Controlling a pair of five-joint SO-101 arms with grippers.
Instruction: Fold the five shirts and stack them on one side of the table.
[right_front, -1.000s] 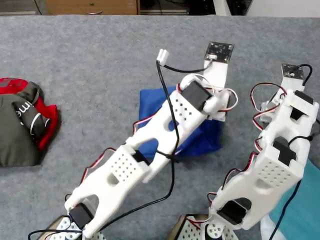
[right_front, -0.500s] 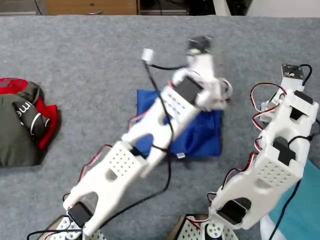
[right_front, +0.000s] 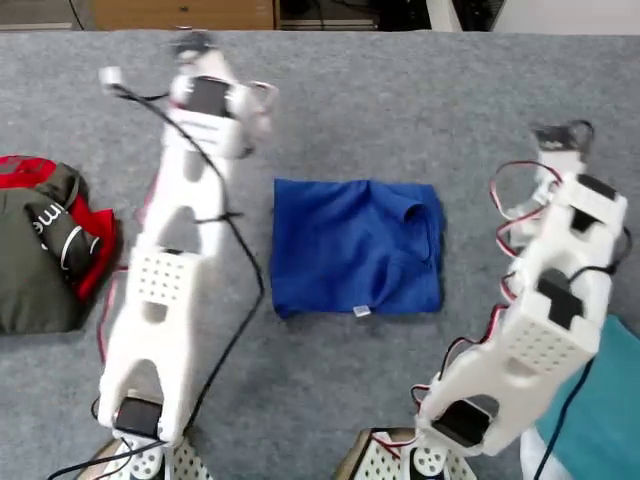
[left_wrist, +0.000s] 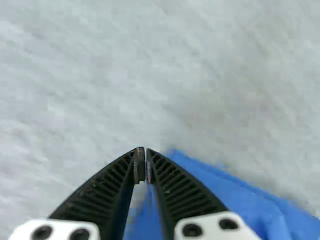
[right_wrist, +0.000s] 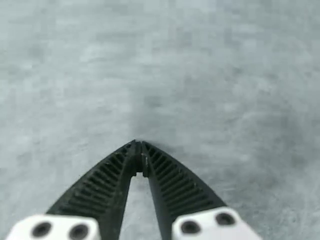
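Left gripper (left_wrist: 141, 165): the jaws are closed tip to tip, with only a hairline gap between the ribbed pads, and nothing is held between them. It hangs over the bare grey table covering (right_front: 400, 100), and a corner of the blue shirt (left_wrist: 225, 200) lies just beside its tips. Right gripper (right_wrist: 139, 157): the jaws are likewise pressed together and empty, over plain grey covering. In the high view the left arm (right_front: 160, 290) stretches toward the far edge of the table, standing between the blue shirt and a pile at the table's left side and touching neither. The right arm (right_front: 545, 320) stands to the right of the blue shirt and apart from it. The blue shirt (right_front: 355, 247) lies flat near the middle of the table, between the two arms, folded into a rough rectangle; its collar opening faces the right-hand side, and a small white tag (right_front: 361, 311) shows at its near edge. The pile at the left side consists of a dark grey shirt (right_front: 40, 270) lying on a red shirt (right_front: 95, 255), with red cloth showing at the pile's far end and right edge; how neatly these are folded cannot be judged. A teal shirt (right_front: 600, 410) lies at the near right corner, partly behind the right arm and cut off by the view's edge. Wooden furniture (right_front: 180, 12) stands beyond the far edge of the table.
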